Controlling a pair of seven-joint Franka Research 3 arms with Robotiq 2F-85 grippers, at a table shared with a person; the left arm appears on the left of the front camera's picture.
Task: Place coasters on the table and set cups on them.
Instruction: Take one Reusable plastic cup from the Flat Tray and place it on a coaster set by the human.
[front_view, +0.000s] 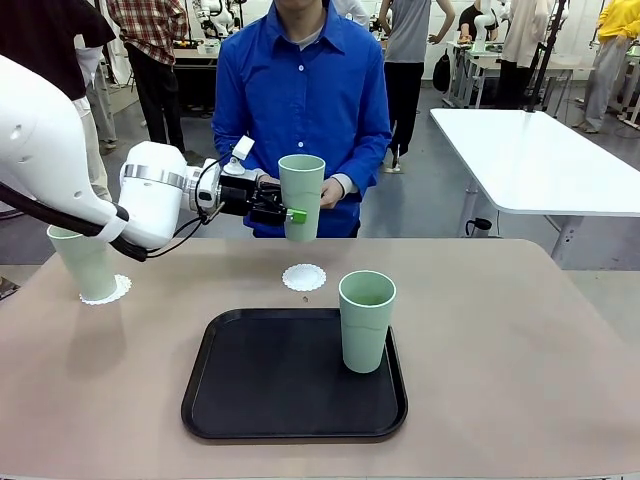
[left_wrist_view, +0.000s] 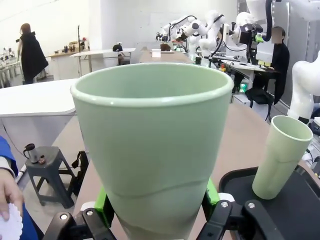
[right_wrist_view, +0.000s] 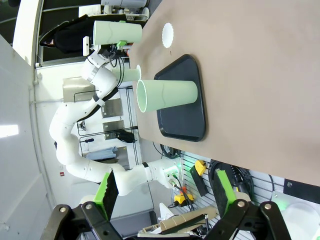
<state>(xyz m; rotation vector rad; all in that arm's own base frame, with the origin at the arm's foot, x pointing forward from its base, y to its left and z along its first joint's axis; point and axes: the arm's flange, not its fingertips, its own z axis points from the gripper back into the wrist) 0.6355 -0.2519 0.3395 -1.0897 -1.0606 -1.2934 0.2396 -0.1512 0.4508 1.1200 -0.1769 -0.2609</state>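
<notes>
My left gripper (front_view: 293, 213) is shut on a pale mint-green cup (front_view: 301, 197), held upright in the air over the table's far edge. The left wrist view shows this cup (left_wrist_view: 152, 150) between my green pads (left_wrist_view: 103, 205). A bare white coaster (front_view: 304, 277) lies on the beige table (front_view: 520, 340) just below and in front of it. A second cup (front_view: 85, 262) stands on a coaster (front_view: 108, 292) at the far left. The third cup (front_view: 366, 320) stands on the black tray (front_view: 270, 400). My right gripper (right_wrist_view: 164, 192) is open, high above the table.
A person in a blue shirt stands at the far side, one hand (front_view: 331, 192) right behind the held cup. The person's hand (left_wrist_view: 7, 192) holds a white lacy coaster (left_wrist_view: 10, 225). A white table (front_view: 540, 160) stands at the back right.
</notes>
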